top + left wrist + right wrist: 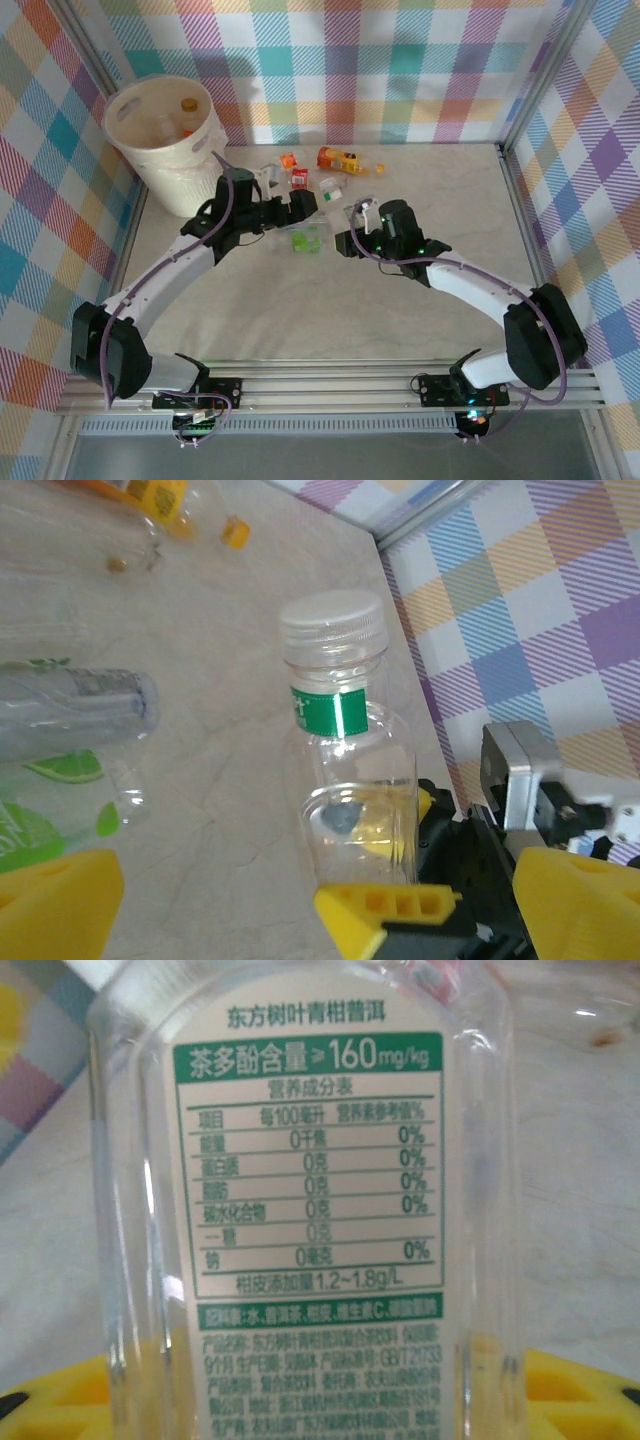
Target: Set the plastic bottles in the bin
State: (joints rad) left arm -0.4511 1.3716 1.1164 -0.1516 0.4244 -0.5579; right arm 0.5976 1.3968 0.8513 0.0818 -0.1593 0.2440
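**Bottle clenched in right gripper; left gripper released**

Far off to the left of the left gripper (308, 212) stands the bin (160, 150), a cream round plastic tub with a slot handle. Its wall hides most of the inside, and only a few bottle shapes show over the rim.

The left gripper is spread wide and holds nothing. Its yellow fingers (50, 905) are cut off at the lower corners of its wrist view.

The right gripper (355, 228) is clamped on the white-capped bottle (345, 770). This bottle stands upright straight ahead of the left gripper, between its fingers. A slotted yellow finger of the right gripper hides the bottle's base.

In the right wrist view the cap and base are cut off. The white-and-green label reads "东方树叶青柑普洱", "茶多酚含量≥160mg/kg" and "营养成分表". The fine print below is too blurred to read.

The lime-labelled bottle (40, 830), clear and ribbed, lies just beside the left gripper's left finger, cropped by the frame. Just beyond it lies a clear bottle (75, 710) whose label is hard to make out. Farther ahead is the orange-labelled bottle (338, 158), with an orange cap (235, 530), on the marbled table (420, 320).
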